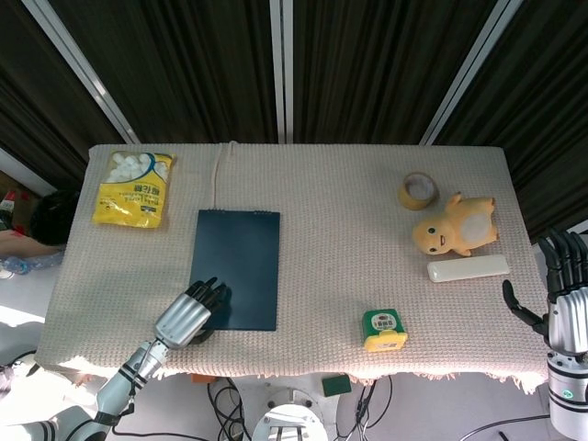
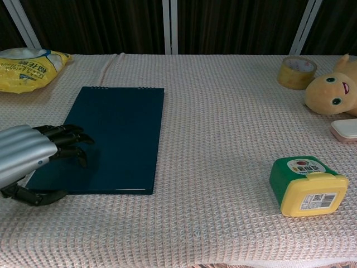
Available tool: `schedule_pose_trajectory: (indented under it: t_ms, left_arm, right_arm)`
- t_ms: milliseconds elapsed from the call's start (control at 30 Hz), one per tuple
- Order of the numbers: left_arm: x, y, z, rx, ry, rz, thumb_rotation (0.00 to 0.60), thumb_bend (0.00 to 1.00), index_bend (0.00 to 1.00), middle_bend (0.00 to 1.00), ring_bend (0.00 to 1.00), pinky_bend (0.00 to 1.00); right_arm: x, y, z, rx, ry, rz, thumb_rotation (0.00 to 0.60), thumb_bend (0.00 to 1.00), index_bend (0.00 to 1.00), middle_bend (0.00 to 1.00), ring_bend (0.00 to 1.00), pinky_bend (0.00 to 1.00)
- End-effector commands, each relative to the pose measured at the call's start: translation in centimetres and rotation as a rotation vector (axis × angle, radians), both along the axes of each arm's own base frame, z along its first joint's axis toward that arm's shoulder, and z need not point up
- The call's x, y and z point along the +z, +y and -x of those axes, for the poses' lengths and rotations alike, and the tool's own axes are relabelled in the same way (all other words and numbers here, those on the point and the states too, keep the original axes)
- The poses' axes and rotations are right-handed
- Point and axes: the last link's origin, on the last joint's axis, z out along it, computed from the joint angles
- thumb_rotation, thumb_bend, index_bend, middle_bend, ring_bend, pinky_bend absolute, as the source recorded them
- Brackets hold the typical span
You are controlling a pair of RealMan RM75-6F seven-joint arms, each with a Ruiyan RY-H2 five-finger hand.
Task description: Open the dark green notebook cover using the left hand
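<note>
The dark green notebook (image 1: 235, 269) lies flat and closed on the left half of the desk (image 1: 331, 239), its long axis running away from us toward the curtain, with the wire binding along the far short edge (plain in the chest view (image 2: 106, 138)). That means the cover hinges at the far end, and the free edge we need is the near short one, where a thin pale line of pages shows under the cover.

Our left hand (image 1: 188, 315) sits right at the notebook's near left corner; in the chest view (image 2: 25, 153) its dark fingers (image 2: 70, 139) lie bent over the cover's near left part while the thumb curls low on the cloth just outside the near edge. We judge the fingers are resting on the cover, not pinching it; whether the thumb has caught the edge we cannot tell. So the edge to lift lies between thumb and fingers, and the lift would swing up and away from us, toward the binding.

Our right hand (image 1: 559, 294) hangs off the desk's right side, fingers spread and holding nothing, well apart from the notebook (the left is clearly the nearer one)
</note>
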Motion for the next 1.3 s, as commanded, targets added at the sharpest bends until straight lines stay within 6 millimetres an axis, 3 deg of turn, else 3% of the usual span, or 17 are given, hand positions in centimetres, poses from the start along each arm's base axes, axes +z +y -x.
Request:
schedule_pose_trajectory:
  t_ms: [33,367,600,933,1300]
  left_arm:
    - [0.0,0.0,0.0,-0.003,-0.001,-0.005,0.506,0.32,0.4,0.14,0.07,0.2]
    - [-0.2,0.3,0.0,0.005,-0.027,-0.009,0.518,0.41,0.47,0.17,0.07,0.2]
    - [-0.1,0.5,-0.2,0.011,-0.062,-0.011,0.598,0.45,0.49,0.19,0.07,0.2]
    - [0.0,0.9,-0.2,0.006,-0.071,-0.046,0.6,0.47,0.53,0.21,0.08,0.21]
    - [0.5,1.6,-0.7,-0.017,-0.11,-0.094,0.6,0.48,0.68,0.27,0.1,0.22]
  right_arm:
    - [0.0,0.0,0.0,-0.001,-0.001,-0.001,0.6,0.34,0.0,0.0,0.0,0.0]
    - [-0.1,0.0,0.2,-0.004,0.003,-0.006,0.6,0.34,0.0,0.0,0.0,0.0]
    - [-0.3,-0.1,0.2,-0.006,0.002,-0.012,0.6,0.34,0.0,0.0,0.0,0.0]
    - [-0.3,-0.1,0.3,-0.006,0.002,-0.013,0.6,0.34,0.0,0.0,0.0,0.0]
    - [-0.2,-0.1,0.3,-0.003,0.0,-0.01,0.6,0.34,0.0,0.0,0.0,0.0]
